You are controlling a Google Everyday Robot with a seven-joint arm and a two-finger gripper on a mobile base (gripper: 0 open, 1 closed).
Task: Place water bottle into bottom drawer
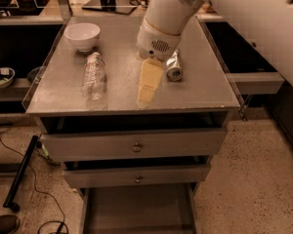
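We are seeing the end effector [147, 84], a pale yellowish tapered piece, hanging over the middle of the surface [205, 82] and pointing down toward its front edge. We cannot tell whether it is clenched or released, and nothing is showing in its grasp. The white arm [166, 18] is rising from it toward the back right of the surface.

The water bottle [94, 76] is lying on its side on the left half of the surface, cap toward the back, well apart from the end effector. Any print on it is too blurred for us to read.

A silver can [174, 66] is lying just right of the surface's middle, close beside the arm's wrist, and its markings are also unreadable to us. A white bowl [82, 35] is sitting upright near the back left corner of the surface.

Below the front edge of the surface, the top drawer [136, 144] and the middle drawer [136, 175] are each showing a small round knob. The bottom drawer [136, 208] is standing pulled out under the surface, its flat grey floor bare.

On the floor left of the surface, a black pole [22, 172] is lying at a slant.
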